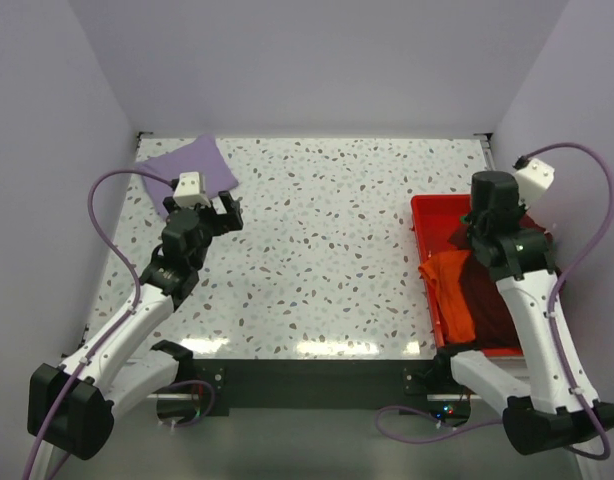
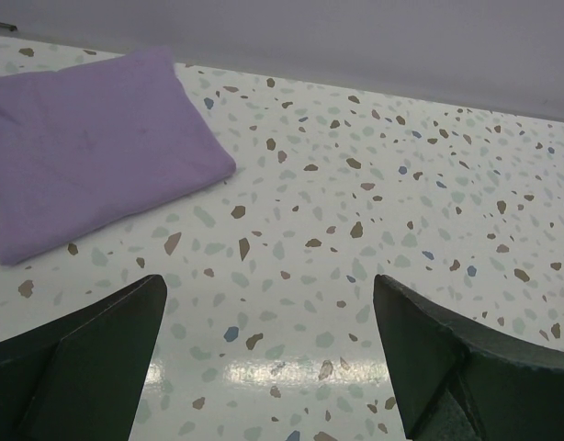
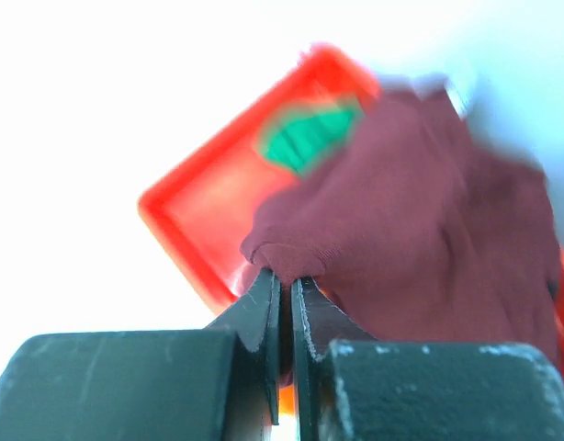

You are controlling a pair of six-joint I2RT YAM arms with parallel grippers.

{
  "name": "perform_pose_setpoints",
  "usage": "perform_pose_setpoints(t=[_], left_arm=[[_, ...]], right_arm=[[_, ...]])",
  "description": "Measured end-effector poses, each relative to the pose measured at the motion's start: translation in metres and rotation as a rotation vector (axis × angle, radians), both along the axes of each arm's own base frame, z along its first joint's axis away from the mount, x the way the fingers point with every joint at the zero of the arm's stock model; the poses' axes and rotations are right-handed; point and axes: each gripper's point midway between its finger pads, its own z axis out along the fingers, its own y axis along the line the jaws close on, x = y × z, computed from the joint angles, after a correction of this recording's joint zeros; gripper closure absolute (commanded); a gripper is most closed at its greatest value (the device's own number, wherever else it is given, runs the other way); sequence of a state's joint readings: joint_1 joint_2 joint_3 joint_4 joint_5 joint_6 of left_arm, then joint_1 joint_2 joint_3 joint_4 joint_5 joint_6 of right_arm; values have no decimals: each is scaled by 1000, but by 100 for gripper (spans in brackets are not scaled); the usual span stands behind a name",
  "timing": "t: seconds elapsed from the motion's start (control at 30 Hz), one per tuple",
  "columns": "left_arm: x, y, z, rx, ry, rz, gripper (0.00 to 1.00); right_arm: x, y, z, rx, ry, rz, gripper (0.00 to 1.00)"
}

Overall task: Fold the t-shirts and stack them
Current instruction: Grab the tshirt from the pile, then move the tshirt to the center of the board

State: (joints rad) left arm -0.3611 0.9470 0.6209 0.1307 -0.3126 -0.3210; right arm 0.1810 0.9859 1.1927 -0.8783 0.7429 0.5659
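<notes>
A folded lavender t-shirt [image 1: 192, 170] [image 2: 89, 147] lies flat at the table's far left corner. My left gripper [image 1: 225, 213] [image 2: 268, 344] hovers just right of it, open, with bare table between its fingers. At the right a dark maroon t-shirt [image 3: 420, 220] [image 1: 487, 290] lies bunched in the red bin [image 1: 427, 215] [image 3: 199, 220]. My right gripper [image 3: 287, 280] is shut on a fold of that maroon cloth; from above the arm hides the jaws. An orange t-shirt [image 1: 452, 290] drapes over the bin's left rim. Green cloth [image 3: 310, 138] shows behind the maroon one.
The speckled table is walled on the far, left and right sides. The red bin sits against the right wall. The arm bases and cables lie along the near edge.
</notes>
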Motion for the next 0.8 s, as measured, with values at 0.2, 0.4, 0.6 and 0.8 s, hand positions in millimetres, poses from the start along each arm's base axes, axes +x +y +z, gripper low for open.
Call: perform_pose_setpoints(t=[0.2, 0.4, 0.6, 0.8], left_arm=[[0, 0, 0, 1, 1, -3, 0], [0, 0, 0, 1, 1, -3, 0], [-1, 0, 2, 0, -6, -3, 0], [-4, 0, 12, -11, -33, -6, 0]], right_arm=[[24, 27, 109, 62, -310, 190, 100], [75, 94, 219, 149, -519, 507, 100], [121, 229, 291, 183, -635, 927, 100], [125, 314, 306, 241, -699, 1201, 100]])
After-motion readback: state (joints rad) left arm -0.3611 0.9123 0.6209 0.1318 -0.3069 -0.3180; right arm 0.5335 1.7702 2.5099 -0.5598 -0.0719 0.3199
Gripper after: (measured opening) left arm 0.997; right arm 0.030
